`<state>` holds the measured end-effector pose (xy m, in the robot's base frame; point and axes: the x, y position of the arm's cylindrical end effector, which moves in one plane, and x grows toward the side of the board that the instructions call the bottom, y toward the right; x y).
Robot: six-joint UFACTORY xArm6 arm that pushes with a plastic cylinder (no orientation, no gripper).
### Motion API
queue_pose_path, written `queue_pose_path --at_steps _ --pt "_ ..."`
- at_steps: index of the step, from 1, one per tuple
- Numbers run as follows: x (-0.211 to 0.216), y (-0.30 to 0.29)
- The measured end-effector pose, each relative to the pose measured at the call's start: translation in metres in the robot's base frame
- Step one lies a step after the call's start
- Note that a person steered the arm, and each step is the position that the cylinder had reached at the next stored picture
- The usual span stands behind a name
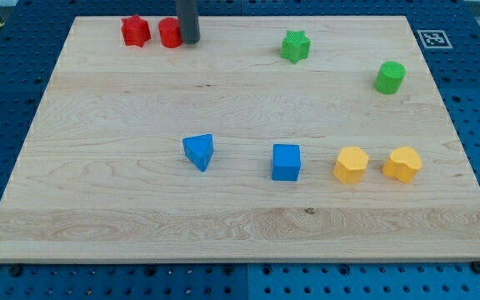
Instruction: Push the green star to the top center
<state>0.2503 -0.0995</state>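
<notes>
The green star [295, 46] lies near the view's top, right of centre, on the wooden board [123, 208]. My tip [191, 40] is at the view's top left of centre, touching the right side of a red cylinder [170, 33]. The tip is far to the left of the green star, about a fifth of the board's width away. A red star [135, 32] lies just left of the red cylinder.
A green cylinder [390, 77] lies at the right, below and right of the green star. A blue triangle [199, 152], a blue cube [287, 162], and two yellow blocks [351, 164] [402, 164] lie in a row across the middle.
</notes>
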Motion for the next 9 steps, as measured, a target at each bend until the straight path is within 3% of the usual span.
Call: queue_pose_path --at_steps 1,2,3,5,6,9 --pt "0.008 -0.001" --pt "0.044 0.042" --pt "0.068 0.108" --pt "0.069 0.240" --pt "0.069 0.275" --pt "0.028 0.243"
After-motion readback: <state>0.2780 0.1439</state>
